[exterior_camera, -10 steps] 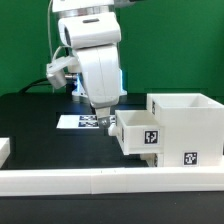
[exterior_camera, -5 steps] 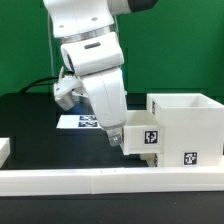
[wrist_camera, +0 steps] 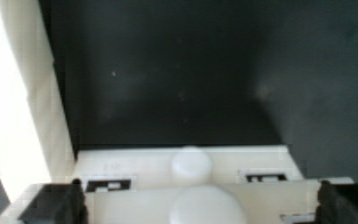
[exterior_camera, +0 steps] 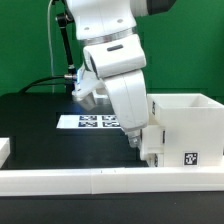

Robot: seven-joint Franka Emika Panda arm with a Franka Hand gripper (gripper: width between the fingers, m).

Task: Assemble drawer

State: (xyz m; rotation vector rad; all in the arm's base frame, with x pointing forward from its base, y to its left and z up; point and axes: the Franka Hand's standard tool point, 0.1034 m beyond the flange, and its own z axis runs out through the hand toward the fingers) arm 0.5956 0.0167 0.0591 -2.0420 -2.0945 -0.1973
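The white box shell [exterior_camera: 190, 122] stands at the exterior view's right, with a square tag low on its front. One knobbed tray [exterior_camera: 153, 140] sticks partly out of the shell's open side; its tagged front and side wall show. My gripper [exterior_camera: 141, 140] is tilted against that front. In the wrist view the tray front [wrist_camera: 140, 200] fills the space between my wide-apart fingers [wrist_camera: 55, 200], with the knob [wrist_camera: 190, 165] centred and tags on either side. My gripper [wrist_camera: 197, 202] is open and grips nothing. The second tray is in view below the first.
The long low white border rail [exterior_camera: 100, 181] runs along the front. The marker board [exterior_camera: 92, 122] lies flat behind my arm. A white piece [exterior_camera: 4, 148] shows at the exterior view's left edge. A white strip [wrist_camera: 12, 100] runs along one side of the wrist view.
My arm has moved toward the exterior view's right, and the tray has slid with it further into the shell, but still sticks partly out.
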